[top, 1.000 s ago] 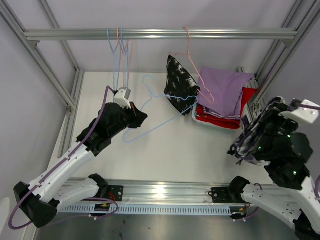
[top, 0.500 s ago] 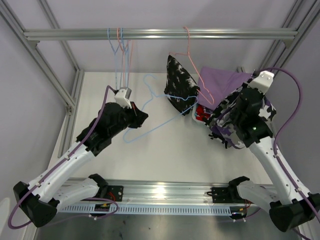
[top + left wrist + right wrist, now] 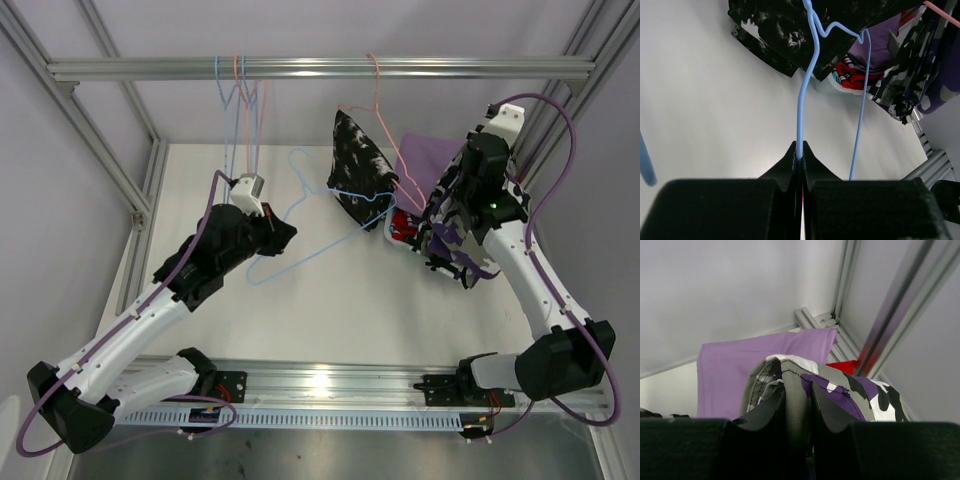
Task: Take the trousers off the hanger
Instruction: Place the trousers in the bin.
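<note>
Print trousers (image 3: 832, 385), gripped by right hand (image 3: 797, 388)

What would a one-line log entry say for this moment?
left fingers: shut on blue hanger | right fingers: shut on print trousers | black-white trousers: draped on a hanger | lilac trousers: lying at back

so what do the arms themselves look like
The left arm and right arm both have white tube-like lower links and bulky black upper joints. A purple cable loops along each, and a small white camera block sits at each wrist. The left pincer and right pincer have matte black wedge-shaped fingers.
</note>
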